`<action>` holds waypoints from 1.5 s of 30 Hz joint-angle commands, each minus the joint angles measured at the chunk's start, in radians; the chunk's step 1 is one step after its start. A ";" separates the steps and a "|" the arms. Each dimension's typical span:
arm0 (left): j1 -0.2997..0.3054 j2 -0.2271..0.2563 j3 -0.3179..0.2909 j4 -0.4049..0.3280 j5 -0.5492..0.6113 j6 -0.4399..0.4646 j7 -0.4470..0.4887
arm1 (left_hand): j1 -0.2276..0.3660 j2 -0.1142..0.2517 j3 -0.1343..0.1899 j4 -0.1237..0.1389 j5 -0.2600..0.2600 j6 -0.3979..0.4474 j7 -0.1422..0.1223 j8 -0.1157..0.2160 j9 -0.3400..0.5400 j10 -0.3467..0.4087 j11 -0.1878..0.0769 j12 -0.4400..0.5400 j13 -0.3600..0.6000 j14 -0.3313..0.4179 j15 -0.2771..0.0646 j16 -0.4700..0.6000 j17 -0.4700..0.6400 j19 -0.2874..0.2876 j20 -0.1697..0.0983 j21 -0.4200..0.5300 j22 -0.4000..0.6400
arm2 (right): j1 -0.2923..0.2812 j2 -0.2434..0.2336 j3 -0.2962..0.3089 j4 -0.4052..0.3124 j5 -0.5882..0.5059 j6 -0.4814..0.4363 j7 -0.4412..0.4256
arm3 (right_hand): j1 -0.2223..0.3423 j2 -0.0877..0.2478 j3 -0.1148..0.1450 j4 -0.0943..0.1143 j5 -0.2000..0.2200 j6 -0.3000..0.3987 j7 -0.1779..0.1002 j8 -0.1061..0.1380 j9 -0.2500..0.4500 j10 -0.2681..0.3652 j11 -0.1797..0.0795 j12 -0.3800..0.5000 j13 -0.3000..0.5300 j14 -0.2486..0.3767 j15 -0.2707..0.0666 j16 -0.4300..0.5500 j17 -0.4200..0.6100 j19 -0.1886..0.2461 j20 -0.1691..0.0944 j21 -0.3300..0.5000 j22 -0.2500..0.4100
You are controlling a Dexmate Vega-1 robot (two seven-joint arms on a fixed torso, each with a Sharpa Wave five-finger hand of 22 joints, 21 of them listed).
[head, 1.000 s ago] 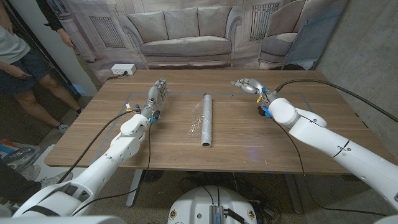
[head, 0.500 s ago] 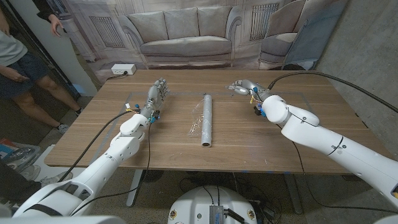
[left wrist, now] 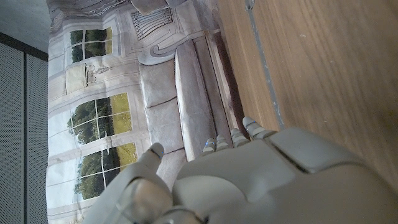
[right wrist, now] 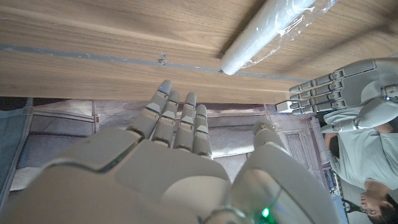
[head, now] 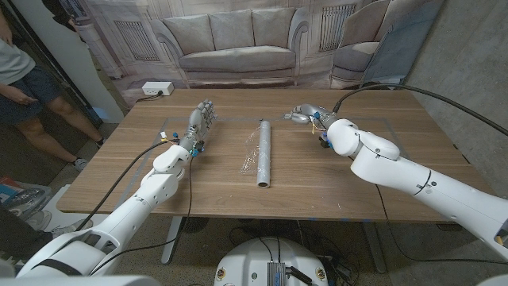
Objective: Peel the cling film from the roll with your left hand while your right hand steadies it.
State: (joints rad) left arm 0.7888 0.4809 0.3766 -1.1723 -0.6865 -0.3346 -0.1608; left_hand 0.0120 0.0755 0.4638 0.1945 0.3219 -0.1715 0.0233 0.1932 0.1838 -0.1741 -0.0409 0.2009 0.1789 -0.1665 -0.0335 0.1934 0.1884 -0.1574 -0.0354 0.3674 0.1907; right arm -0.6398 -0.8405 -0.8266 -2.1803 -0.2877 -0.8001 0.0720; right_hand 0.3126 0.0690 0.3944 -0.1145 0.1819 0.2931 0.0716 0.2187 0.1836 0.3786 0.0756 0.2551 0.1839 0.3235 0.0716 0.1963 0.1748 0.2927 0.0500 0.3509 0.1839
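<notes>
Right hand point(head: 302, 114) shifted left toward cling film roll point(head: 263, 151) at frame centre, fingers apart, empty; left hand point(head: 203, 116) unmoved upper left, open, empty.

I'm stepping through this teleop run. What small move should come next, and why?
Probably carry the right hand further toward the far end of the cling film roll. The hand is open beside the roll, not touching it, and the left hand waits apart, so nothing steadies the roll for peeling yet.
</notes>
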 commanded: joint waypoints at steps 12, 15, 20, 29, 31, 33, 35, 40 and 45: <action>-0.002 -0.003 0.000 0.007 -0.001 -0.009 -0.008 | 0.003 0.108 0.002 -0.001 0.006 -0.191 -0.004 0.002 0.006 -0.138 0.005 0.002 0.004 -0.156 -0.001 -0.002 0.003 0.004 -0.020 0.000 0.001 | 0.128 0.084 -0.234 -0.009 -0.306 -0.189 0.153 | -0.031 -0.023 -0.032 0.005 -0.009 0.100 -0.005 0.012 0.007 0.112 -0.007 0.024 0.004 0.128 -0.042 0.013 0.004 0.094 0.003 0.026 0.007; -0.005 -0.004 0.001 0.011 -0.002 -0.009 -0.011 | 0.003 0.107 0.002 -0.001 0.006 -0.191 -0.003 0.002 0.006 -0.137 0.005 0.002 0.004 -0.156 0.000 -0.002 0.003 0.005 -0.019 0.000 0.001 | 0.140 0.102 -0.262 -0.001 -0.347 -0.217 0.171 | -0.039 -0.031 -0.041 0.006 -0.008 0.129 -0.002 0.016 0.008 0.143 -0.006 0.031 0.004 0.161 -0.049 0.017 0.005 0.124 0.005 0.038 0.010; -0.009 -0.010 0.001 0.021 -0.004 -0.015 -0.016 | 0.003 0.107 0.002 -0.002 0.006 -0.191 -0.003 0.002 0.006 -0.139 0.003 0.001 0.004 -0.157 -0.001 -0.002 0.003 0.005 -0.019 -0.001 0.001 | 0.165 0.131 -0.312 0.015 -0.417 -0.258 0.206 | -0.048 -0.043 -0.051 0.007 -0.006 0.154 -0.004 0.019 0.008 0.171 -0.007 0.037 0.005 0.195 -0.063 0.019 0.005 0.135 0.002 0.042 0.012; -0.016 -0.016 0.001 0.040 -0.008 -0.020 -0.028 | 0.003 0.107 0.001 -0.002 0.006 -0.191 -0.003 0.001 0.006 -0.139 0.003 0.001 0.004 -0.156 0.000 -0.003 0.002 0.005 -0.018 -0.002 0.001 | 0.217 0.225 -0.397 0.080 -0.484 -0.391 0.280 | -0.027 -0.059 -0.053 -0.012 -0.002 0.160 -0.006 0.013 0.009 0.190 -0.016 0.038 0.007 0.219 -0.072 0.017 0.004 0.145 0.004 0.045 0.012; -0.015 -0.015 0.001 0.040 -0.005 -0.021 -0.023 | 0.003 0.107 0.001 -0.002 0.006 -0.191 -0.002 0.001 0.006 -0.139 0.006 0.001 0.004 -0.156 0.000 -0.003 0.002 0.005 -0.018 -0.002 0.001 | 0.230 0.242 -0.416 0.092 -0.487 -0.423 0.284 | -0.016 -0.063 -0.052 -0.019 0.000 0.172 -0.009 0.016 0.009 0.197 -0.016 0.039 0.007 0.228 -0.073 0.016 0.004 0.150 0.004 0.046 0.013; -0.016 -0.020 -0.001 0.046 -0.010 -0.025 -0.026 | 0.003 0.107 0.001 -0.002 0.006 -0.191 -0.003 0.001 0.006 -0.138 -0.002 0.001 0.004 -0.157 -0.001 -0.003 0.002 0.005 -0.019 -0.002 0.001 | 0.250 0.256 -0.445 0.103 -0.493 -0.458 0.291 | -0.003 -0.071 -0.052 -0.028 0.002 0.185 -0.008 0.018 0.010 0.216 -0.016 0.044 0.008 0.245 -0.074 0.017 0.004 0.155 0.004 0.048 0.013; -0.019 -0.018 0.001 0.049 -0.007 -0.024 -0.031 | 0.003 0.107 0.001 -0.002 0.006 -0.190 -0.003 0.001 0.006 -0.138 0.002 0.001 0.004 -0.156 -0.001 -0.003 0.002 0.006 -0.019 -0.002 0.001 | 0.268 0.273 -0.473 0.117 -0.497 -0.491 0.284 | 0.003 -0.078 -0.055 -0.031 0.003 0.199 -0.009 0.021 0.010 0.226 -0.020 0.045 0.009 0.263 -0.084 0.020 0.005 0.162 0.003 0.051 0.014; -0.022 -0.026 0.000 0.060 -0.008 -0.034 -0.032 | 0.003 0.107 0.001 -0.002 0.007 -0.191 -0.002 0.001 0.006 -0.141 -0.001 0.000 0.004 -0.157 -0.001 -0.003 0.002 0.005 -0.018 -0.003 0.001 | 0.328 0.310 -0.561 0.145 -0.493 -0.586 0.262 | 0.001 -0.098 -0.070 -0.026 0.008 0.269 -0.013 0.037 0.013 0.302 -0.018 0.067 0.014 0.338 -0.092 0.034 0.012 0.194 -0.004 0.066 0.019; -0.027 -0.030 0.001 0.072 -0.014 -0.037 -0.048 | 0.003 0.107 0.001 -0.002 0.007 -0.190 -0.001 0.001 0.006 -0.140 0.003 0.000 0.004 -0.156 0.000 -0.003 0.002 0.006 -0.019 -0.003 0.001 | 0.318 0.344 -0.586 0.184 -0.614 -0.596 0.311 | -0.005 -0.105 -0.078 -0.021 0.012 0.299 -0.018 0.042 0.015 0.332 -0.026 0.077 0.020 0.382 -0.105 0.044 0.016 0.215 -0.008 0.077 0.022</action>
State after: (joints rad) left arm 0.7698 0.4604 0.3774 -1.1239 -0.6947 -0.3617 -0.1913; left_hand 0.0120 0.0755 0.4638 0.1945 0.3219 -0.1715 0.0232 0.1932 0.1838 -0.1741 -0.0410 0.2009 0.1788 -0.1666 -0.0335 0.1934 0.1883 -0.1575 -0.0354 0.3673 0.1908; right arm -0.3664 -0.5779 -1.3040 -2.0690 -0.7668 -1.2833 0.3353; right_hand 0.3073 -0.0288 0.3213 -0.1353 0.1845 0.5729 0.0534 0.2532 0.1934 0.6956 0.0529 0.3256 0.1981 0.6833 -0.0274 0.2321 0.1867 0.4919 0.0441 0.4184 0.2027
